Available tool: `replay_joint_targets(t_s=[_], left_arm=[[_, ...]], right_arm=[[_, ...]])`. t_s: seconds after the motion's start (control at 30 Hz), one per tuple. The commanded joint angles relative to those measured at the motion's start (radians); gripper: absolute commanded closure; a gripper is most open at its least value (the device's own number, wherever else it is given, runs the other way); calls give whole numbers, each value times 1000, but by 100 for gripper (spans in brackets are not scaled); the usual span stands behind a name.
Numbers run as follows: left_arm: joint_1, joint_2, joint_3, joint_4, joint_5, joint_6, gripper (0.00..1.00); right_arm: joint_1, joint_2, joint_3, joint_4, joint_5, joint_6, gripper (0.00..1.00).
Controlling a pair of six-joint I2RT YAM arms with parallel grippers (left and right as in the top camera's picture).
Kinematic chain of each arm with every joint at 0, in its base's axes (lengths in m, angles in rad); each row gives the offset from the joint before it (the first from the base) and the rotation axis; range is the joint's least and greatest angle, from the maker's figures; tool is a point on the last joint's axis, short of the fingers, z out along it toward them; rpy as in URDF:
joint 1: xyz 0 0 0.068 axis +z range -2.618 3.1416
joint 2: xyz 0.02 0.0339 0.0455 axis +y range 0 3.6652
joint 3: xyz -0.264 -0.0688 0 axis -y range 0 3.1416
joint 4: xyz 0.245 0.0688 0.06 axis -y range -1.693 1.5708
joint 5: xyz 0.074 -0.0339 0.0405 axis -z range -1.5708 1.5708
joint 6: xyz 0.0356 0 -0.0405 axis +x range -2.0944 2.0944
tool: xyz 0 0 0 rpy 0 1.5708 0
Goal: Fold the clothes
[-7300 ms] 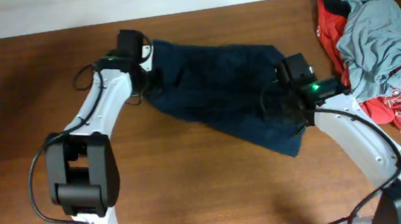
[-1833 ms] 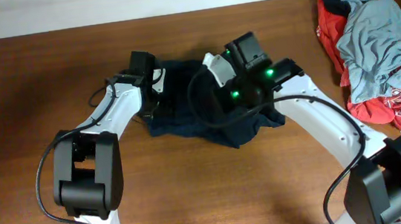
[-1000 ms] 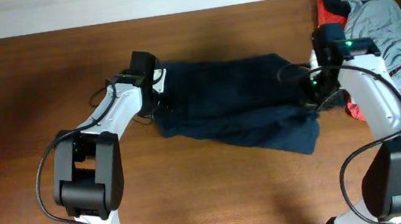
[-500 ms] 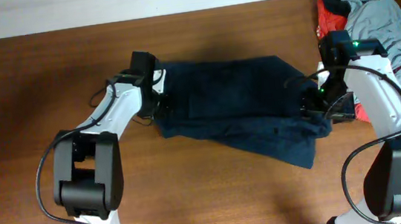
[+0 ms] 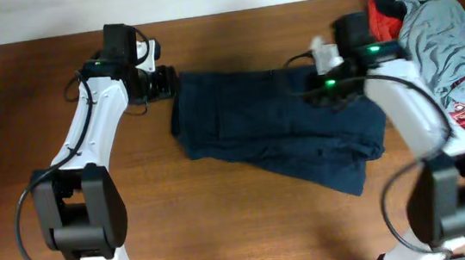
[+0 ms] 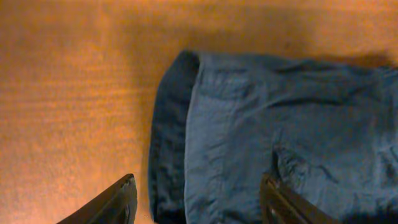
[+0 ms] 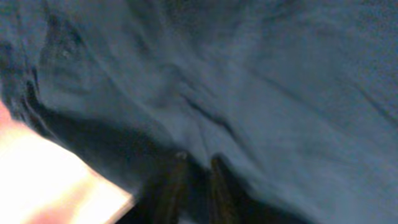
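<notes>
Garment (image 5: 267, 131) at table (image 5: 226, 234) centre, clothes pile (image 5: 444, 38) to its right, at table corner

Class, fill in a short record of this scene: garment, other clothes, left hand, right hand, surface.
garment: navy garment, lying roughly flat mid-table
other clothes: grey and red pile, at the table's right end
left hand: open, over the garment's left edge
right hand: closed, apparently pinching the garment
surface: wooden table

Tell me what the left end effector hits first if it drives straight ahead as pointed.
The folded edge of the dark blue garment, right ahead of the open left end effector. Its height above the table is unclear, so it might skim over the cloth.
</notes>
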Motion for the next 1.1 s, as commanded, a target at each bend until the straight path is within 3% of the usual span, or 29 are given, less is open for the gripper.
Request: replay_joint_targets(t_s=[0.0,0.53,0.83,1.07], left_arm=[[0,-14,13,18,17,67,37],[181,34,13,-26,63,67,36],[192,40,13,-61,65,67,20],[240,40,13,-70,65,67,18]], right_arm=[[42,90,-5,63,-40,31,91],[228,274,-5,278,-140,150,91],[328,365,-5,401,-129,237,91],[370,405,13,425,-133,243,92]])
